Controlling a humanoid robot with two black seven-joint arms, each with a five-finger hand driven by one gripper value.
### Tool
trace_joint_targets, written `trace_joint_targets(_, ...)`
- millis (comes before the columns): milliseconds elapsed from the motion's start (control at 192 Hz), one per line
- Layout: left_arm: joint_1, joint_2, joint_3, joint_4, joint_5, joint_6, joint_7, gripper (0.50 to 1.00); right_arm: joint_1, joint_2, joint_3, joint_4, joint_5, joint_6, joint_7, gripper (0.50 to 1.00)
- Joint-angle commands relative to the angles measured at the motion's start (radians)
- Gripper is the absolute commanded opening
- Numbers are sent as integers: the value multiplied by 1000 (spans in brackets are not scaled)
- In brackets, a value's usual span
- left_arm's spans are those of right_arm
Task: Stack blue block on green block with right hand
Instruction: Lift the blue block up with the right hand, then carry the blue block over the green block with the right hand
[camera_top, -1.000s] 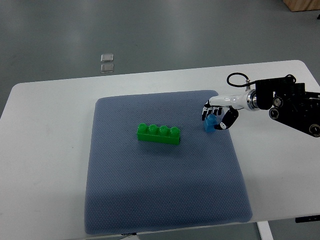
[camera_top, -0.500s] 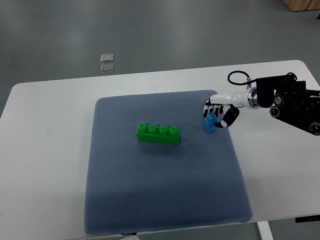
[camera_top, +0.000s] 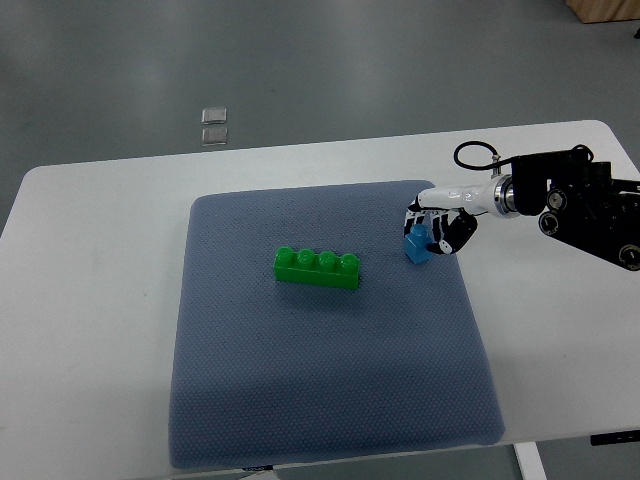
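Right hand (camera_top: 437, 226) pinches the blue block (camera_top: 418, 246) near the mat's (camera_top: 300, 400) right edge; lift straight up before crossing to the green block (camera_top: 318, 268).

You cannot see all of the small blue plastic block (camera_top: 417, 246), because the white and black right hand (camera_top: 438, 222) covers its top and its right side. The fingertips (camera_top: 413, 212) are too small to count, and you cannot tell just where they touch the block. The black right arm (camera_top: 590, 207) is cut off by the right edge, so you do not see where it goes. The white table (camera_top: 90, 300) runs off the bottom edge at the left and part of its near side is lost. Two little clear square things on the grey floor (camera_top: 214, 126) are too small to tell what they are. A bit of brown wood in the top right corner (camera_top: 605, 9) is cut off too.
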Motion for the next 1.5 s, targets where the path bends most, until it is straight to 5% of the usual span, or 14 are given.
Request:
trace_joint_targets(0, 0, 0, 0, 0, 0, 0, 0, 1000, 0, 1, 1, 0, 2, -10, 6, 500)
trace_joint_targets(375, 0, 0, 0, 0, 0, 0, 0, 1000, 115, 5, 18, 9, 2, -75, 101, 500)
trace_joint_targets(677, 0, 0, 0, 0, 0, 0, 0, 1000, 169, 114, 15, 9, -3, -87, 172, 500)
trace_joint_targets(1073, 0, 0, 0, 0, 0, 0, 0, 1000, 160, 137, -2, 9, -89, -88, 363, 500)
trace_joint_targets(1495, 0, 0, 0, 0, 0, 0, 0, 1000, 146, 169, -92, -1, -133, -154, 415, 500)
